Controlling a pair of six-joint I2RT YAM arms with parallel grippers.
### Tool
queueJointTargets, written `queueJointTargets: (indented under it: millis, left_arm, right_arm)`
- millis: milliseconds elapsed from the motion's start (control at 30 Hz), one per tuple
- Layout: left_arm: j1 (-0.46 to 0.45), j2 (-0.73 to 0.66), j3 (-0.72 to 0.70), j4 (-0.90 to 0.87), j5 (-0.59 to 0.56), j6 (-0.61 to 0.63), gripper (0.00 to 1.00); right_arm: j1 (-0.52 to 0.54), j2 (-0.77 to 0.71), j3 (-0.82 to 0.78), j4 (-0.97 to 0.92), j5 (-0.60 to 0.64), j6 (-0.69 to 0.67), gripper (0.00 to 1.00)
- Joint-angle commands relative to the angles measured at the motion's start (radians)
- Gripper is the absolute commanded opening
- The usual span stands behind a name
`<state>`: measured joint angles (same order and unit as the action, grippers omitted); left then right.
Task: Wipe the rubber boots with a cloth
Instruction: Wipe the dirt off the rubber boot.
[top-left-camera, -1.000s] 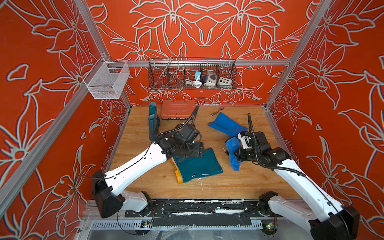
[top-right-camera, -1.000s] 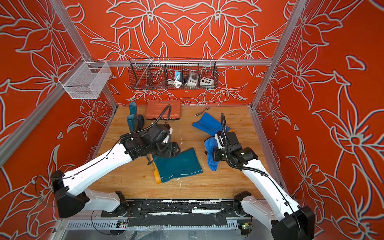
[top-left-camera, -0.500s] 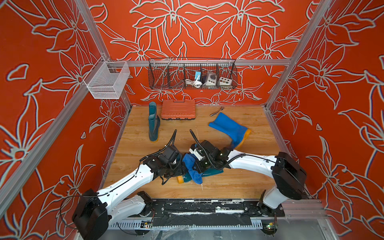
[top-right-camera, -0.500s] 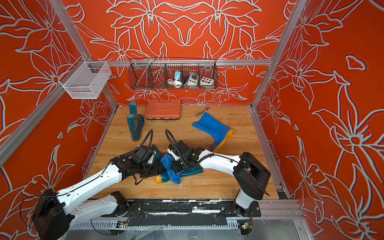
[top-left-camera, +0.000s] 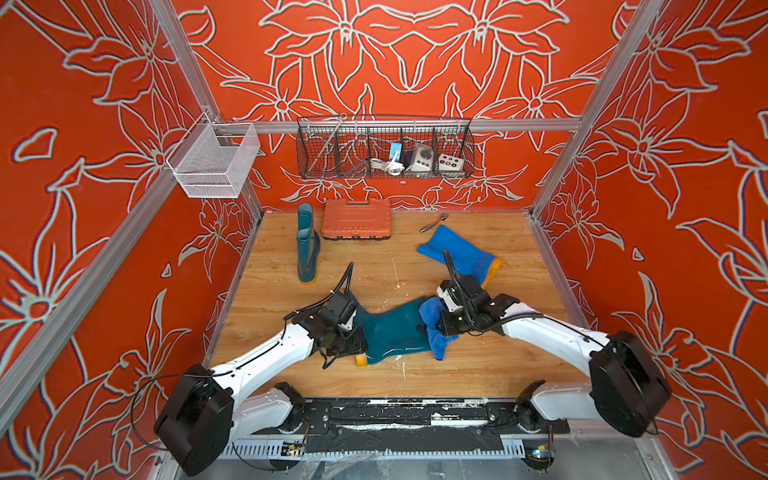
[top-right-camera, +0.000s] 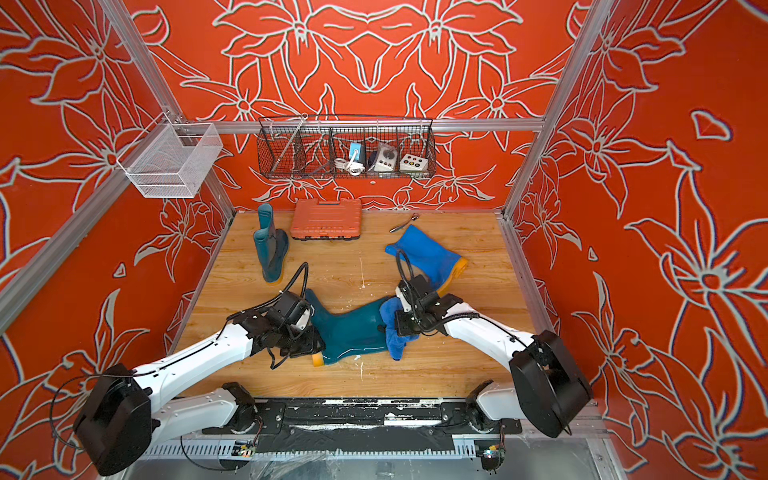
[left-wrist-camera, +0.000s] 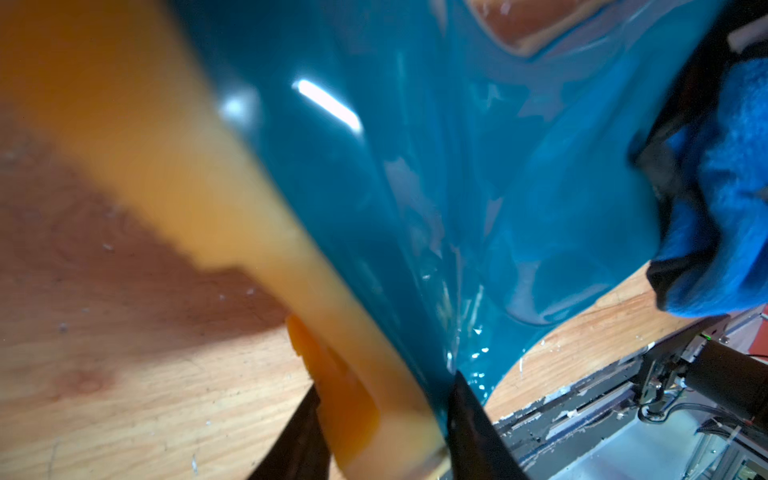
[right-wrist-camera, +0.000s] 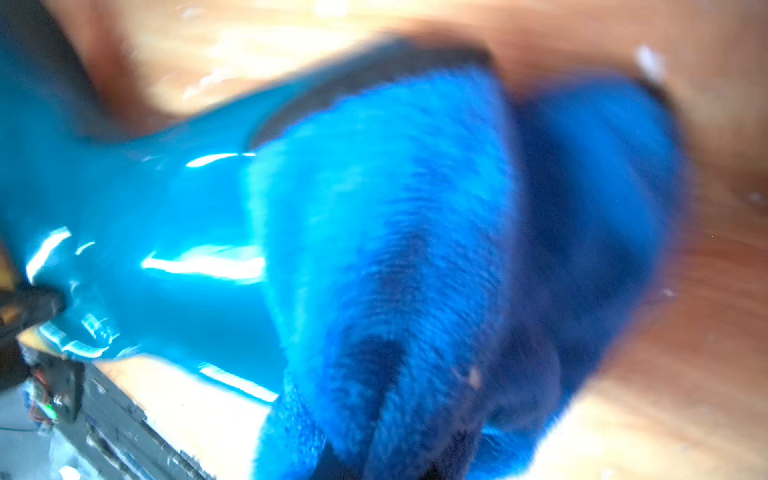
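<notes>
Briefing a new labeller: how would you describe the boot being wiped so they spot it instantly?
On the wooden floor, look near the robot-side edge, midway across. A dark teal boot lies flat there, the fuzzy blue cloth over its shaft. The other teal boot stands upright; the bright blue boot lies farther back.

No writing, brand or number can be read in any view. The orange case (top-left-camera: 356, 218) shows only moulded ribs, and the small boxes (top-left-camera: 451, 163) in the wire basket (top-left-camera: 324, 153) are too small to tell.
</notes>
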<state>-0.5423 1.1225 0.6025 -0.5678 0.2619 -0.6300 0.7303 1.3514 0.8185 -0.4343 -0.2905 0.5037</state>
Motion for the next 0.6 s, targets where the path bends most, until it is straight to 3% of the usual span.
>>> queueJointTargets:
  millis: [0, 100, 233, 367, 467, 567]
  left_arm:
    - [0.007, -0.046, -0.008, 0.025, 0.035, 0.067, 0.21]
    - [0.007, -0.059, -0.021, 0.045, 0.05, 0.083, 0.05]
    - [0.007, -0.053, -0.039, 0.061, 0.045, 0.071, 0.0]
    - [0.007, -0.032, -0.049, 0.083, 0.038, 0.048, 0.0]
    - [0.007, -0.019, -0.058, 0.109, 0.051, 0.031, 0.0]
    - [0.007, -0.009, -0.053, 0.1, 0.057, 0.037, 0.0]
  right_arm:
    - [0.091, 0.088, 0.135, 0.06, -0.024, 0.016, 0.0]
    - [0.124, 0.276, 0.275, 0.137, -0.128, 0.013, 0.0]
    - [0.16, 0.483, 0.438, 0.126, -0.253, 0.001, 0.0]
    - [0.141, 0.508, 0.361, 0.104, -0.207, -0.008, 0.0]
    - [0.011, 0.463, 0.188, 0.091, -0.172, -0.027, 0.0]
    - [-0.193, 0.358, 0.021, 0.059, -0.165, -0.076, 0.0]
